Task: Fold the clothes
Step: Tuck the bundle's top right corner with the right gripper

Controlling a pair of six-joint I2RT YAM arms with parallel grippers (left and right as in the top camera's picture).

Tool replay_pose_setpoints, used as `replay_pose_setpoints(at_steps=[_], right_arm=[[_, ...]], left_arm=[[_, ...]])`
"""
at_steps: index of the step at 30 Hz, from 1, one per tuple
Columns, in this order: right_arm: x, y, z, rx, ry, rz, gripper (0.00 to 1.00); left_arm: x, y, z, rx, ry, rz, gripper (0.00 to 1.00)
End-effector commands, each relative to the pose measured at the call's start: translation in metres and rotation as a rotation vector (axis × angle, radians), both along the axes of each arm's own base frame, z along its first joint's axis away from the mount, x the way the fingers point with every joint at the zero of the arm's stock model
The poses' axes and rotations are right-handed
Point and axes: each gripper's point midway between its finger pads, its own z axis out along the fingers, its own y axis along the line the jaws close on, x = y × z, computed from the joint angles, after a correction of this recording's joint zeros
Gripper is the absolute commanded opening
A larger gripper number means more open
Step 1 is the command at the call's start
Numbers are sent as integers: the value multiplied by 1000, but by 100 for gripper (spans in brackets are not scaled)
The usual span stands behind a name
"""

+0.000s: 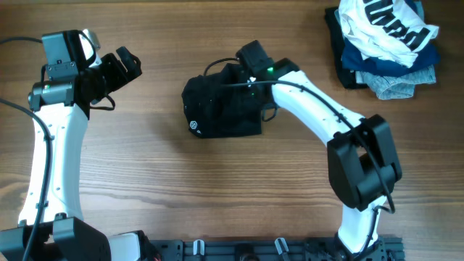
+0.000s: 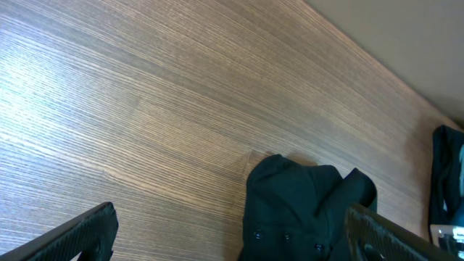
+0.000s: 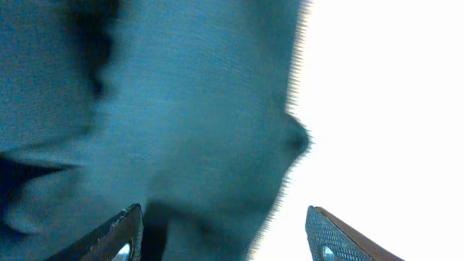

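Observation:
The clothes, a black T-shirt, lie bunched into a compact bundle at the middle of the table, with a small white round logo at the front left. My right gripper is low over the bundle's far right corner. In the right wrist view my right gripper has its jaws apart, with the dark cloth filling the left side and its edge running between them. My left gripper hovers open at the far left, well away from the shirt. In the left wrist view my left gripper holds nothing, and the shirt lies ahead.
A pile of other garments, white with black lettering on top of blue and grey ones, sits at the far right corner and shows at the edge of the left wrist view. Bare wooden table surrounds the bundle.

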Motion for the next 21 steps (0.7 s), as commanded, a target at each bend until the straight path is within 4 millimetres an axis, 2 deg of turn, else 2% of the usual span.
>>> replay_pose_setpoints(at_steps=[1, 3, 6, 12, 16, 19, 21], right_arm=[[3, -33, -4, -66, 19, -109, 72], [1, -35, -5, -49, 40, -116, 72], [1, -24, -4, 24, 57, -94, 72], [28, 13, 17, 203, -39, -14, 70], [45, 24, 26, 251, -113, 8, 68], [54, 30, 25, 267, -147, 15, 68], [57, 32, 16, 267, -146, 15, 68]], left_arm=[[0, 5, -6, 8, 18, 22, 100], [0, 5, -6, 8, 18, 22, 100], [0, 5, -6, 8, 19, 22, 100], [0, 5, -6, 8, 19, 22, 100], [0, 5, -7, 8, 19, 22, 100], [0, 5, -6, 8, 19, 22, 100], [0, 5, -6, 8, 19, 22, 100]])
